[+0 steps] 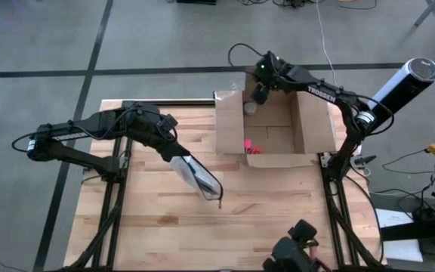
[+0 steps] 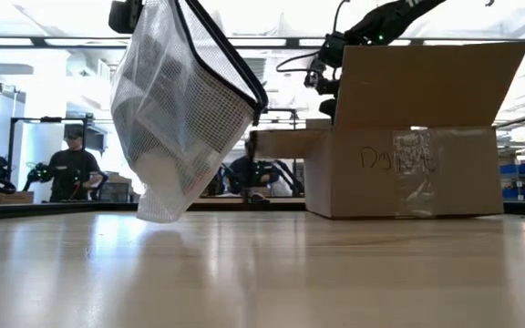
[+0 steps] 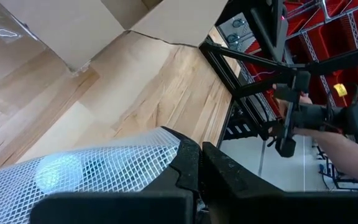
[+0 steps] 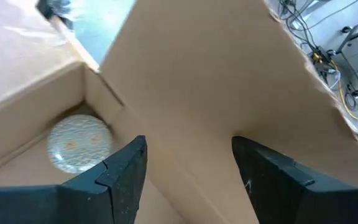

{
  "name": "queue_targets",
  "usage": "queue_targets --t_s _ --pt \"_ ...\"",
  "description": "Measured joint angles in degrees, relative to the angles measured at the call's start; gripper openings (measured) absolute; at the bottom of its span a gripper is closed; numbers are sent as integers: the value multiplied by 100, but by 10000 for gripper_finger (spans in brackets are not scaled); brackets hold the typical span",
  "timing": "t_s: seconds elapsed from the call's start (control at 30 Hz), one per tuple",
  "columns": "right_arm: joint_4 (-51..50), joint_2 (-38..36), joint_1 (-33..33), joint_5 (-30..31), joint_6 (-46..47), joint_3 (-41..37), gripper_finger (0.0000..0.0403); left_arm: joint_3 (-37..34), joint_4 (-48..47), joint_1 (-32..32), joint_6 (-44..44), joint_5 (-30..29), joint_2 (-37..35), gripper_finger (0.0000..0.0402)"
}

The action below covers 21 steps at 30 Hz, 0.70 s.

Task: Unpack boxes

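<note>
Right claw [image 4: 188,168] hangs part open above the cardboard box [image 1: 274,125] at the bench's [image 1: 149,234] far right, near a pale round object [image 4: 79,143] in its corner. Left claw [image 3: 199,168] is clamped on a mesh pouch [image 2: 176,109], lifted clear of the bench.

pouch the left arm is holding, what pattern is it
White mesh grid with a black zip edge on the pouch, clearest in the low view.
</note>
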Motion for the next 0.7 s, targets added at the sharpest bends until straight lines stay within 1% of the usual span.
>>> queue_targets --t_s 0.13,0.3,0.47,0.7 --pt "5 38 -227 -314 -39 0 220 0 0 0 -64 0 0 0" --pt "5 220 -409 -543 -143 0 226 0 0 0 -134 0 0 0" --pt "-5 508 -450 -636 -221 0 228 0 2 0 -181 0 0 0" --pt "-113 843 -450 -1221 -257 0 218 0 2 0 -261 0 0 0"
